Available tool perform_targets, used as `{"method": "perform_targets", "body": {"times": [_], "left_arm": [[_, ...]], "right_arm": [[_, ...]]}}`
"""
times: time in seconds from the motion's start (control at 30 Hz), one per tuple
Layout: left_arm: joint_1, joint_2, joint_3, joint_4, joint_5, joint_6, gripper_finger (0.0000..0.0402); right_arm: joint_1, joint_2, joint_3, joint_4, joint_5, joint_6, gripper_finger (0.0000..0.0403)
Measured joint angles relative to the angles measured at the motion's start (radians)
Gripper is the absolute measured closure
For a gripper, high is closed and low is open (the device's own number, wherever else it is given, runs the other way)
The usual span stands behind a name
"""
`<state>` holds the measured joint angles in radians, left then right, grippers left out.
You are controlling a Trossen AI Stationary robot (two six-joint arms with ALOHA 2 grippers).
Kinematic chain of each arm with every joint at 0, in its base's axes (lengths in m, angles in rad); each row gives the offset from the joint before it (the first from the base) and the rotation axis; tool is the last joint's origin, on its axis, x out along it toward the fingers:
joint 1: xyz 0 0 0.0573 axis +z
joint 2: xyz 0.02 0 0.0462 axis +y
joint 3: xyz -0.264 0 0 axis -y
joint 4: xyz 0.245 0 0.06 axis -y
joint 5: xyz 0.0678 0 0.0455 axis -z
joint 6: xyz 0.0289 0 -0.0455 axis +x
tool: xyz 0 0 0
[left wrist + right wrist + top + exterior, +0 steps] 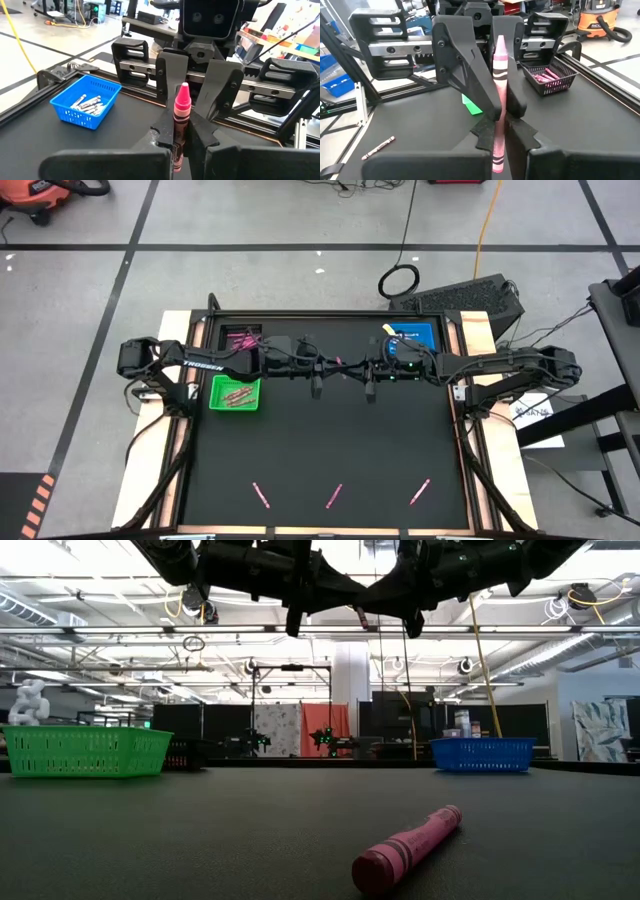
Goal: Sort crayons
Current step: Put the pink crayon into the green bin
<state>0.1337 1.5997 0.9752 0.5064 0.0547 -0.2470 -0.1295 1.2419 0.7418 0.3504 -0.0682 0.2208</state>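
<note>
Held crayon (181,116): pink, mid-air above table centre, long axis upright, tip pointing up.
Left fingers (176,145): closed on its lower end.
Right fingers (496,131): clamped on same crayon.
Loose crayons (335,497): three near front edge, well apart.
Trays: green (235,394), blue (412,336), black (241,338), along far side.
Open room: bare table (330,440) between.

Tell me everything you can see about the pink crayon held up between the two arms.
The pink crayon is a thin stick with a pointed tip and a paper wrapper bearing dark print. It is held in the air over the middle of the black table, between the two arms. Both the left pincer and the right pincer are closed on it, from opposite sides, as in a handover. Nothing else touches it.
</note>
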Motion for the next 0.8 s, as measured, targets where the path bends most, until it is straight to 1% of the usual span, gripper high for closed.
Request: {"method": "perform_targets", "body": {"times": [0.27,0.4,0.6,0.8], "left_arm": [[0.001,0.000,0.000,-0.001,0.014,0.026,0.0384],[0.004,-0.001,0.000,-0.012,0.016,0.028,0.0385],[0.022,-0.042,0.000,-0.113,0.022,0.079,0.0385],[0.056,-0.118,0.000,-0.288,0.018,0.159,0.0385]], "right_arm": [[0.001,0.000,0.000,-0.002,-0.008,0.029,0.0340],[0.001,0.000,0.000,-0.001,-0.008,0.029,0.0324],[0.001,0.000,0.000,0.019,-0.011,0.030,0.0314],[0.002,-0.001,0.001,0.011,-0.016,0.030,0.0314]]}}
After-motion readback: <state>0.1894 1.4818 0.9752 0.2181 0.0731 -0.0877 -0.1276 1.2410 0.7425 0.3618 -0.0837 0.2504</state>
